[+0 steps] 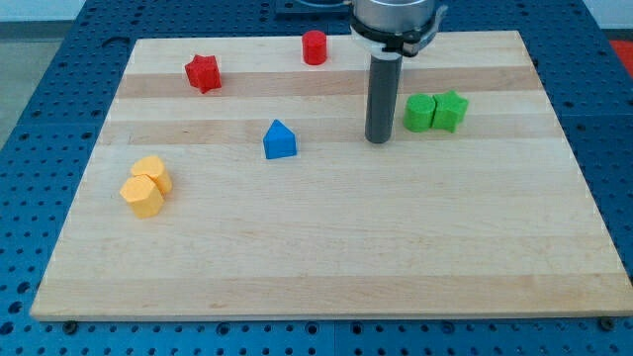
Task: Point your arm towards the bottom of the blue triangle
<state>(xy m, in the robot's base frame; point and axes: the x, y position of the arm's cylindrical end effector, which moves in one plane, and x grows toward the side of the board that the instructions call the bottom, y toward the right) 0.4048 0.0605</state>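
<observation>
We see a bright, evenly lit scene with soft light from overhead. The wooden board (326, 237) shows pale and clean, with no harsh glare, only a mild sheen along its top. Shadows are short and faint: a small dark patch sits under our tip (378, 140), and thin ones hug the blue triangle (280, 140) and the yellow blocks (145, 186). Focus is sharp across the board; colours are saturated. Edges look straight, with little distortion.
</observation>
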